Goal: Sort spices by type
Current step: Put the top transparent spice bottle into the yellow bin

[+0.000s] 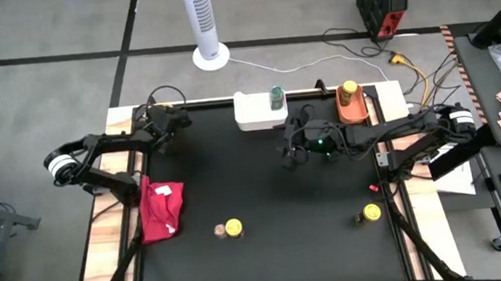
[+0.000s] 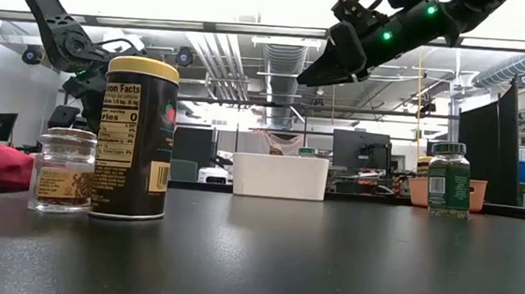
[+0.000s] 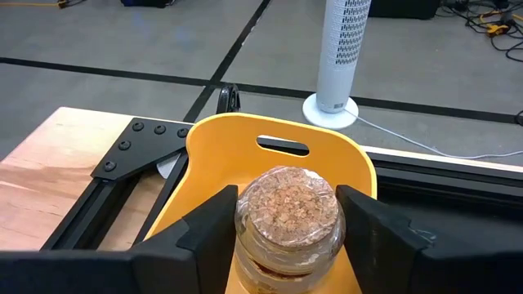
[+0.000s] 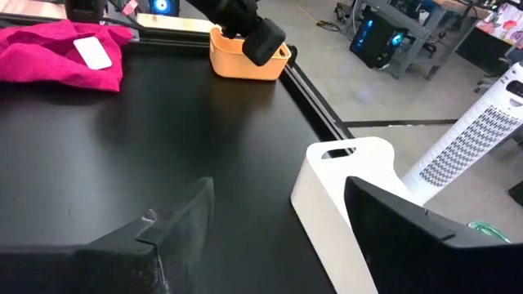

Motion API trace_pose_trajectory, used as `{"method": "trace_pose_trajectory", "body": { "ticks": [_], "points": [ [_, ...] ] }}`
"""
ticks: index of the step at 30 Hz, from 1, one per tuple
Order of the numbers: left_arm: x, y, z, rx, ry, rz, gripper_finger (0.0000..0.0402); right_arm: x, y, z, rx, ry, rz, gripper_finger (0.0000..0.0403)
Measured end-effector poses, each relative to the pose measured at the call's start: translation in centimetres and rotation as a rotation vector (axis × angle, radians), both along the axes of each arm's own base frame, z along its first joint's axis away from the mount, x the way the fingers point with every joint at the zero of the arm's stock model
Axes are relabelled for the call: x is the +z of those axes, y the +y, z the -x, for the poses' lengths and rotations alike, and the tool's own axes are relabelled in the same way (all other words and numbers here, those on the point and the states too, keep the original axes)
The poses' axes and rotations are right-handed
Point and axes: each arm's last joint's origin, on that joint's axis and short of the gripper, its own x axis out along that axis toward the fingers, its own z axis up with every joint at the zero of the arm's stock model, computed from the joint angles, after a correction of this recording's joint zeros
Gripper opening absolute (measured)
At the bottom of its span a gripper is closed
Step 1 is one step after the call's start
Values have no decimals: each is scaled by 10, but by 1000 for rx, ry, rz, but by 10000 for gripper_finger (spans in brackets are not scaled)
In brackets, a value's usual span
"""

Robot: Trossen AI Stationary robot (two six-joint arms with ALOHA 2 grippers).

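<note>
High view: the left gripper (image 1: 165, 122) sits in the upper left of the frame at the table's (image 1: 264, 189) far corner. The right gripper (image 1: 289, 146) hangs right of centre, just below the white tray (image 1: 253, 115), which holds a green-lidded jar (image 1: 276, 97). The orange tray (image 1: 351, 109) at upper right holds a yellow-lidded jar (image 1: 349, 88). Unsorted, along the lower edge, are a large yellow-lidded jar (image 1: 234, 227) with a small brown jar (image 1: 219, 230) touching it, and another jar (image 1: 370, 213) at lower right. A red cloth (image 1: 162, 212) lies at left.

Low view: the large jar (image 2: 135, 139) and the small glass one (image 2: 62, 171) fill the left foreground; a green-lidded jar (image 2: 449, 180) stands at right.

Left wrist view: the fingers (image 3: 208, 229) flank a cork-topped jar (image 3: 286, 220) low in frame, over the yellow tray (image 3: 274, 151), probably its type's bin. Whether they clasp it or have let go, I cannot tell.

Right wrist view: the right gripper (image 4: 278, 220) is spread wide and empty beside the white tray (image 4: 343, 196), likely done with a drop-off.
</note>
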Motion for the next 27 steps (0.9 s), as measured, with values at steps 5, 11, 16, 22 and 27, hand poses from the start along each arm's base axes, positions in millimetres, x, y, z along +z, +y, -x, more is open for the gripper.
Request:
{"method": "trace_pose_trajectory", "body": {
  "ticks": [5, 11, 16, 22, 27],
  "points": [
    [0, 0, 0, 1, -3, -2, 202, 0, 0, 0, 0, 0, 0, 268],
    [0, 0, 0, 2, -2, -2, 216, 0, 0, 0, 0, 0, 0, 257],
    [2, 0, 0, -14, 19, -1, 217, 0, 0, 0, -1, -1, -2, 258],
    [13, 1, -4, -100, 38, 28, 217, 0, 0, 0, -2, -3, -3, 267],
    [28, 1, -11, -231, 44, 88, 217, 2, 0, 1, -5, -13, -8, 259]
  ]
}}
